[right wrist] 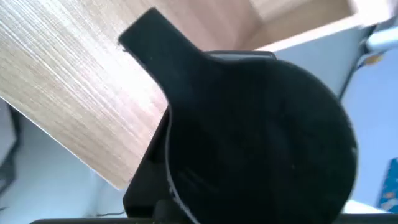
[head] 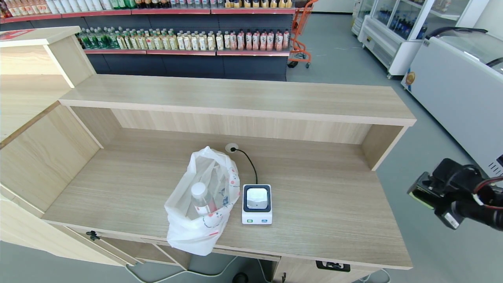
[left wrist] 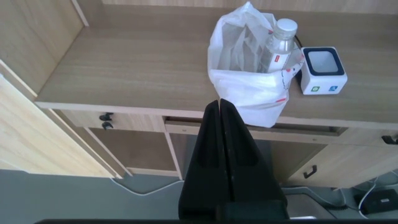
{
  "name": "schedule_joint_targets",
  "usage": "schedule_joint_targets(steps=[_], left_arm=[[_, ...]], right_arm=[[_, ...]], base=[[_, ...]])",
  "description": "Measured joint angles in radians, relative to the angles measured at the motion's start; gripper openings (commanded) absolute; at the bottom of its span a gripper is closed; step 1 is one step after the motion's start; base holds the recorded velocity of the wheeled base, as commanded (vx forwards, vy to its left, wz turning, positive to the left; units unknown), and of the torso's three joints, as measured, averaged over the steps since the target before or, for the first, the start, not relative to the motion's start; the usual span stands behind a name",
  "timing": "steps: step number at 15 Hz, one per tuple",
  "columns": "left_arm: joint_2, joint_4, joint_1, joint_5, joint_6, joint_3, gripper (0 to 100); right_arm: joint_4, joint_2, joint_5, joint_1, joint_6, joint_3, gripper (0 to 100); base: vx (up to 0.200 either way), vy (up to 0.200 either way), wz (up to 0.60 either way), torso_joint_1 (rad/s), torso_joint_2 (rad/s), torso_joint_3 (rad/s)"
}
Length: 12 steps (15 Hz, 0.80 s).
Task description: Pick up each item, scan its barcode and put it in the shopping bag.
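Counter (head: 322, 196) bears bag (head: 184, 224) holding bottle (head: 199, 196); left claw (left wrist: 220, 109) closed.

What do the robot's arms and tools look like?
The left tool is black: two flat fingers tapering to a narrow tip. The right arm is black and chunky, with red and white cables, a white sticker and a yellow-green strip.

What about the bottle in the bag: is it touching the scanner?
Apart. The head view shows the bottle inside the shopping bag, with a clear stretch of bag between it and the scanner.
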Motion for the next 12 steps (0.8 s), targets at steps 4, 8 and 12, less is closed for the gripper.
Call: schedule_joint_targets(steps=[4, 8, 12], left_arm=[[0.000, 0.000, 0.000, 0.000, 0.000, 0.000, 0], [0.000, 0.000, 0.000, 0.000, 0.000, 0.000, 0], [0.000, 0.000, 0.000, 0.000, 0.000, 0.000, 0]], right_arm=[[0.032, -0.279, 0.264, 0.044, -0.559, 0.011, 0], [-0.058, -0.400, 0.399, 0.326, -1.060, 0.009, 0], [-0.159, -0.429, 0.703, 0.523, -1.504, 0.006, 0]], base=[[0.000, 0.000, 0.00, 0.000, 0.00, 0.000], [0.000, 0.000, 0.00, 0.000, 0.00, 0.000], [0.000, 0.000, 0.00, 0.000, 0.00, 0.000]])
